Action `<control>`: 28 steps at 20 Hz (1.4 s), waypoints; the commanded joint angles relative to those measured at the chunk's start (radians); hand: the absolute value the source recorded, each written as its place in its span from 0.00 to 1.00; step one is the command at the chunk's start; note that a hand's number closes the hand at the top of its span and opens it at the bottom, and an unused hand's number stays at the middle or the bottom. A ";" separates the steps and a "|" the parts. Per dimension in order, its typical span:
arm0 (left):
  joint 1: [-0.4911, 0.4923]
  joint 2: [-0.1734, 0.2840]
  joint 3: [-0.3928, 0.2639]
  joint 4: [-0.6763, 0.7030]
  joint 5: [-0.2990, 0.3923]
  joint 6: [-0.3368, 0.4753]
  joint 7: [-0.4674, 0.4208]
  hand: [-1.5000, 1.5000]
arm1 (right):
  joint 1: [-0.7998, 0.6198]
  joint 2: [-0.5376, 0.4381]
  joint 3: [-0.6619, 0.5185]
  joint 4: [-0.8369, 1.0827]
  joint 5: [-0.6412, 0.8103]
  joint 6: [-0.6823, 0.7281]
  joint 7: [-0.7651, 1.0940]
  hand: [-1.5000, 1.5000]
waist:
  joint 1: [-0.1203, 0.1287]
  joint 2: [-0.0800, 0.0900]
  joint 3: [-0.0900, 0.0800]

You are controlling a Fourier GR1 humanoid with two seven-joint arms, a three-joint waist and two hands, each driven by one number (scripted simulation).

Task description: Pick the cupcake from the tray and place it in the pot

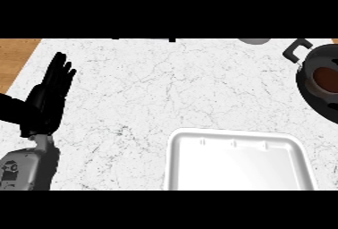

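The robot's left hand rests open at the marble counter's left edge, fingers straight and holding nothing, while the cupcake sits inside the black pot at far right, beyond the white tray.

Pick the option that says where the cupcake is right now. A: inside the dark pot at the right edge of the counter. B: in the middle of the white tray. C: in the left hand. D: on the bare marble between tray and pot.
A: a brown cupcake sits inside the pot at the right edge, the white tray holds nothing, and the left hand rests open at the left.
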 commanded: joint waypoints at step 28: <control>0.022 -0.013 0.001 -0.027 -0.002 0.011 0.003 0.50 | -0.048 -0.216 -0.235 0.169 -0.294 0.680 0.050 0.00 | -0.015 0.010 0.012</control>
